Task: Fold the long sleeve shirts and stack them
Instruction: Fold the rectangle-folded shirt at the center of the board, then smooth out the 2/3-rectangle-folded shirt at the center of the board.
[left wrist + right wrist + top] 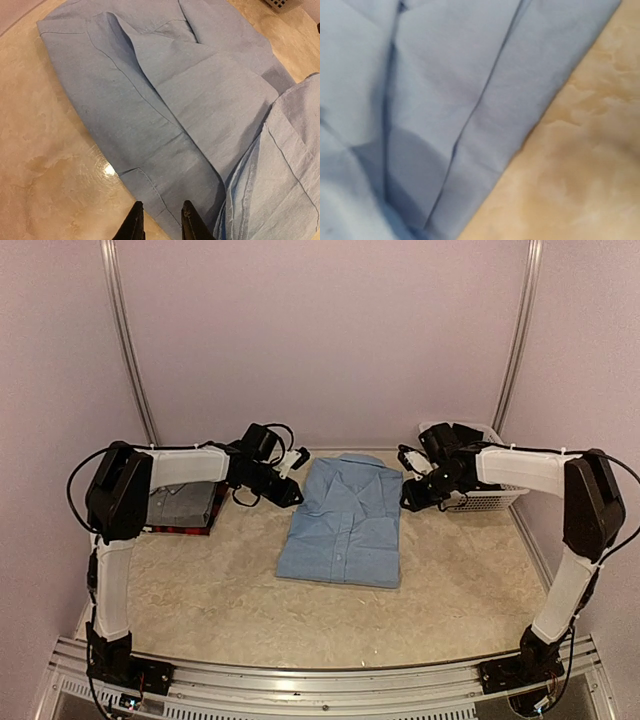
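The light blue long sleeve shirt (345,522) lies folded, collar at the far end, in the middle of the table. On the left a grey shirt (182,502) rests folded on top of a red-and-black plaid one (176,530). My left gripper (299,488) hovers at the blue shirt's upper left edge. In the left wrist view its gripper (162,221) stands open a little over the shirt's hem (165,135), holding nothing. My right gripper (407,492) is at the shirt's upper right edge. The right wrist view shows only blurred blue cloth (435,100) and table, with no fingers in sight.
A white mesh basket (488,498) stands at the back right, just behind the right arm; its corner (280,4) shows in the left wrist view. The tabletop (200,590) is beige and mottled, with pale walls on three sides.
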### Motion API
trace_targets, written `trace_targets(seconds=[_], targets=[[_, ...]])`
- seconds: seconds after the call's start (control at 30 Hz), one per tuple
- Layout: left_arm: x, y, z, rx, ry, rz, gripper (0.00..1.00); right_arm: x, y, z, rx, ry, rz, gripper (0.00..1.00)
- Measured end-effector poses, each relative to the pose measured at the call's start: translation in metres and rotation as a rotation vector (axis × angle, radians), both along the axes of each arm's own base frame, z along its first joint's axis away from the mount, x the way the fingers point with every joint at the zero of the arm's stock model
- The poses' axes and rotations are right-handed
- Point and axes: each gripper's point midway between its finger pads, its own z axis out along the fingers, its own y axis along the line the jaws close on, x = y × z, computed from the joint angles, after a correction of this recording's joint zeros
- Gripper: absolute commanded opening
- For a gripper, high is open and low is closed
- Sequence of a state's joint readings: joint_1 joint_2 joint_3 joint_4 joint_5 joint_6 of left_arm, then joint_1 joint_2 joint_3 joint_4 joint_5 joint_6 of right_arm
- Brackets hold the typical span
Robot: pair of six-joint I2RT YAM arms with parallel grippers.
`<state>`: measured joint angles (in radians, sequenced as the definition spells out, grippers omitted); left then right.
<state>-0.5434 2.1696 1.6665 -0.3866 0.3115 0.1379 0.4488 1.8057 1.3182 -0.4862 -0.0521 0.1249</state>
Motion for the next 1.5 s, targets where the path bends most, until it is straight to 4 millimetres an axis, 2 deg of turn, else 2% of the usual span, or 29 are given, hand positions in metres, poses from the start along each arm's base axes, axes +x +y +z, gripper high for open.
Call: trace_targets(seconds=[0.07, 0.2, 0.27, 0.37, 0.47, 0.57, 0.7, 0.8, 0.97, 1.07, 1.23, 1.33, 1.43, 1.5], targets=[[0.003, 0.006, 0.000, 0.007, -0.025, 0.033, 0.25, -0.007, 0.001, 0.010, 0.024, -0.017, 0.011, 0.35], [-0.009, 0.021, 0.006, 0.003, -0.059, 0.085, 0.26, -0.027, 0.014, 0.024, 0.097, -0.036, 0.067, 0.36], [-0.017, 0.027, 0.016, -0.015, -0.079, 0.102, 0.28, -0.040, 0.029, 0.023, 0.127, -0.031, 0.111, 0.36], [-0.032, 0.029, 0.036, -0.063, -0.130, 0.111, 0.32, -0.067, 0.058, 0.012, 0.174, 0.006, 0.199, 0.36], [-0.054, 0.020, 0.052, -0.126, -0.163, 0.078, 0.36, -0.089, 0.078, 0.002, 0.213, 0.048, 0.260, 0.36], [-0.077, -0.001, 0.056, -0.180, -0.175, 0.013, 0.38, -0.090, 0.085, -0.006, 0.234, 0.062, 0.269, 0.36], [-0.115, -0.029, 0.037, -0.207, -0.139, -0.091, 0.38, -0.081, 0.084, -0.028, 0.216, 0.081, 0.243, 0.36], [-0.131, -0.045, 0.013, -0.188, -0.100, -0.133, 0.37, -0.076, 0.079, -0.048, 0.186, 0.104, 0.220, 0.36], [-0.141, -0.047, -0.038, -0.083, -0.046, -0.120, 0.37, -0.070, 0.060, -0.072, 0.096, 0.098, 0.163, 0.37], [-0.146, -0.045, -0.058, -0.012, -0.045, -0.111, 0.36, -0.068, 0.047, -0.080, 0.042, 0.070, 0.137, 0.37], [-0.147, -0.051, -0.060, 0.044, -0.105, -0.109, 0.36, -0.062, 0.032, -0.079, -0.033, 0.017, 0.113, 0.37], [-0.147, -0.051, -0.060, 0.058, -0.120, -0.102, 0.37, -0.062, 0.027, -0.069, -0.047, -0.012, 0.110, 0.38], [-0.146, -0.050, -0.060, 0.067, -0.130, -0.096, 0.37, -0.065, 0.027, -0.046, -0.018, -0.052, 0.119, 0.38], [-0.147, -0.051, -0.058, 0.070, -0.135, -0.096, 0.37, -0.068, 0.031, -0.023, 0.031, -0.092, 0.134, 0.39]])
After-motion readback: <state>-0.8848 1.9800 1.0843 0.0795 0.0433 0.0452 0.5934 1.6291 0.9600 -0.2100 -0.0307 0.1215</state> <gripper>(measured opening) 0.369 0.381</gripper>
